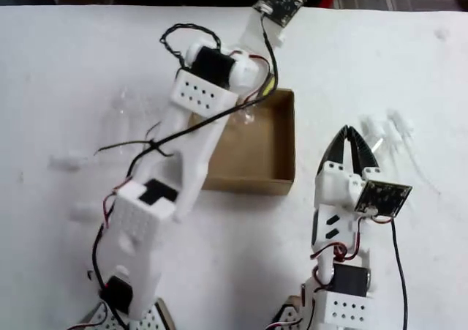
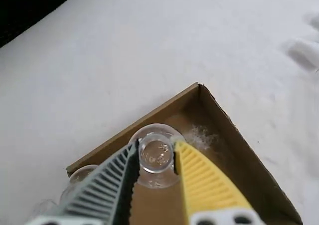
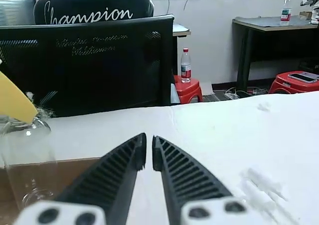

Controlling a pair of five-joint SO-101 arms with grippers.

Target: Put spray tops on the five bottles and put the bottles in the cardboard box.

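the left gripper is pinching a clear bottle at its neck, between one grey and one yellow finger. the bottle is standing upright, its long axis running vertically and its open mouth pointing straight up toward the wrist camera. it is sitting inside the cardboard box, by the middle of the box's upper wall as the high view shows it, near the centre of that frame. the left arm is stretching from the lower left of the frame across the box's left wall, covering that edge. a second clear bottle is sitting on the white table just outside the box's upper left corner. the right gripper is resting in the right half of the high view, apart from the box, its black fingers pressed almost together on nothing. a cluster of white spray tops is lying just beside its tips, to the right.
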